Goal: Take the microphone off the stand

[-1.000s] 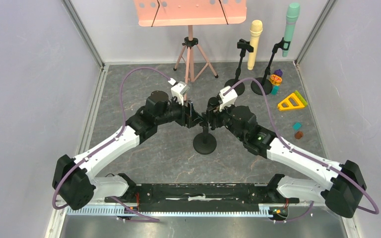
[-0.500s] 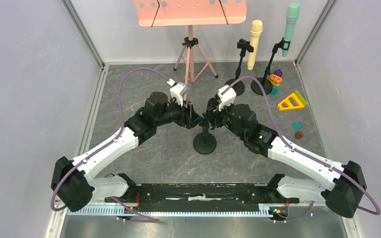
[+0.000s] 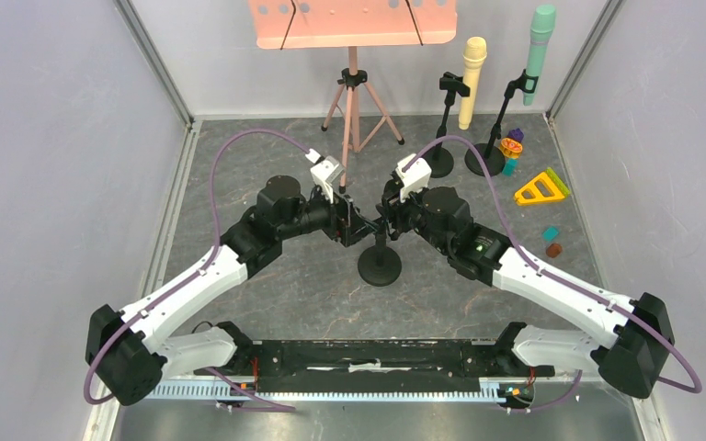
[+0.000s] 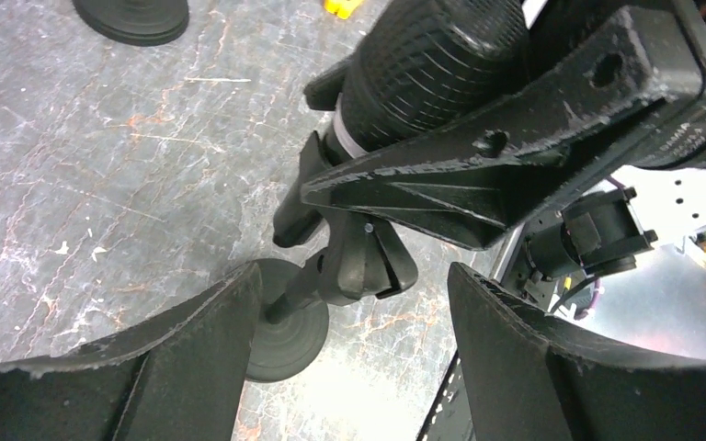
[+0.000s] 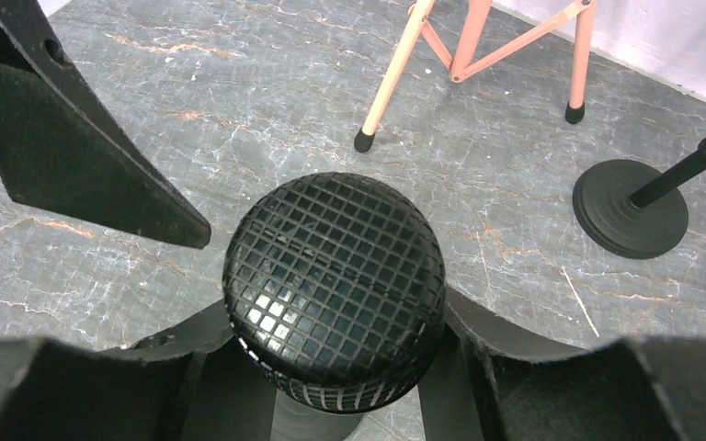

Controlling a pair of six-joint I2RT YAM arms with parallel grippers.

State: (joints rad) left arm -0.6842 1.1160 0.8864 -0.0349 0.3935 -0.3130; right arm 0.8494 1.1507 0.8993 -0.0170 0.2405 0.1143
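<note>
- Grippers?
- My right gripper [image 5: 334, 372] stays clamped on the microphone [image 5: 334, 276]. My left gripper [image 4: 354, 280] is spread wide at the stand [image 4: 285, 335] clip. My left gripper has risen slightly since a second ago.
- Microphone?
- At the clip, long axis tilted, head up toward my right wrist. Its body is hidden from above.

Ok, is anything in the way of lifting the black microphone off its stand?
Nothing visible blocks it. The right gripper is closed on the microphone just below its head, with nothing over it. Only the clip on the stand holds it from below, and the open left gripper straddles that clip.
</note>
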